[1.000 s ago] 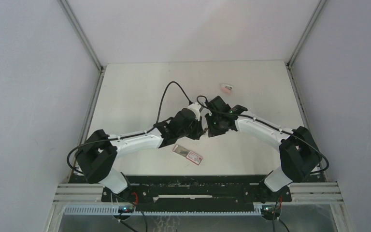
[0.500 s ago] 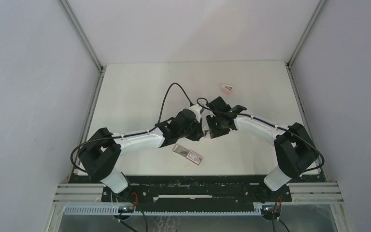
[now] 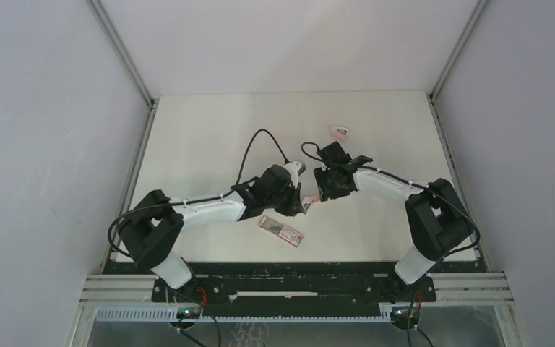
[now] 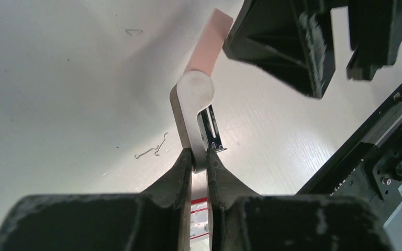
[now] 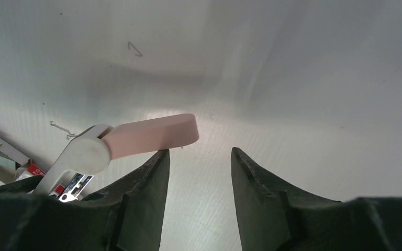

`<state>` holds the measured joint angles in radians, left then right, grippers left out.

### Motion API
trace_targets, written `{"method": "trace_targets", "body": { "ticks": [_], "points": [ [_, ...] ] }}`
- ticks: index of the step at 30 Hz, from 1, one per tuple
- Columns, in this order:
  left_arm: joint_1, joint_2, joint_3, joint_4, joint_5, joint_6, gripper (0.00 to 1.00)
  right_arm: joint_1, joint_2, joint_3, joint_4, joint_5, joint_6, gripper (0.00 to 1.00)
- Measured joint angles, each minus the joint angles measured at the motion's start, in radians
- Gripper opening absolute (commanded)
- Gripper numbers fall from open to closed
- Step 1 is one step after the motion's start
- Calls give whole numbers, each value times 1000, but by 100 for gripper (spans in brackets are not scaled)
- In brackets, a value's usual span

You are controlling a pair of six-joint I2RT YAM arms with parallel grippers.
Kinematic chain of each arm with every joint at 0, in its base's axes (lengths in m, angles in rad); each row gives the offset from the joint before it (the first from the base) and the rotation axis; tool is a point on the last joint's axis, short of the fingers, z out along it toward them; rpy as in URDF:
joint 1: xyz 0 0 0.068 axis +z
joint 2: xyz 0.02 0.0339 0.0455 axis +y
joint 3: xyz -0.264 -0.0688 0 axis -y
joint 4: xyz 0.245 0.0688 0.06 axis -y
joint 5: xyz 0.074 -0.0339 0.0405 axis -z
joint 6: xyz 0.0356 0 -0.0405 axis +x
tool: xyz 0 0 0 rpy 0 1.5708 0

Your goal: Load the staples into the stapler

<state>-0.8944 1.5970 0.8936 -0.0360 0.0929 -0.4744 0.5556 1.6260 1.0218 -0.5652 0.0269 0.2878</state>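
The stapler has a grey-white body and a pink top arm swung up and away from it, with the metal staple channel showing. My left gripper is shut on the stapler's grey body near the hinge and holds it above the table. In the top view that gripper meets the right gripper at the table's middle. The right gripper is open, and the pink arm lies just past its left fingertip. A small pink thing with a white patch lies behind the right gripper.
The flat red-edged white staples pack lies on the table below the left gripper. Loose bent staples are scattered on the white table. The enclosure's metal posts and walls stand at both sides. The black front rail is close by.
The right gripper's jaws have spread apart and let go of the stapler's pink arm. The left gripper has stayed shut on the stapler and shifted slightly towards the near edge.
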Motion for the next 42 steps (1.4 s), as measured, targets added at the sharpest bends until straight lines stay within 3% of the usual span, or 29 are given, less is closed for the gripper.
{"method": "trace_targets", "body": {
  "ticks": [4, 7, 11, 14, 19, 24, 35, 42],
  "points": [
    [14, 0, -18, 3, 25, 6, 0, -23, 0, -2, 14, -3, -5, 48],
    [27, -1, -34, 5, 39, -9, 0, -35, -1, -8, 32, -17, -5, 56],
    [74, -15, -90, 36, 54, -93, 0, -62, -57, -50, 56, -79, 10, 67],
    [135, -47, -161, 92, 68, -179, 0, -92, -159, -99, 75, -146, 55, 69],
    [163, -132, -231, 188, 74, -280, 0, -130, -379, -189, 200, -243, 264, 71],
    [158, -261, -261, 266, 77, -340, 0, -74, -469, -288, 359, -268, 502, 73],
    [158, -412, -311, 314, 78, -402, 0, 81, -470, -312, 510, -210, 743, 73],
    [157, -436, -311, 315, 80, -406, 0, 104, -410, -305, 546, -178, 787, 61]
  ]
}}
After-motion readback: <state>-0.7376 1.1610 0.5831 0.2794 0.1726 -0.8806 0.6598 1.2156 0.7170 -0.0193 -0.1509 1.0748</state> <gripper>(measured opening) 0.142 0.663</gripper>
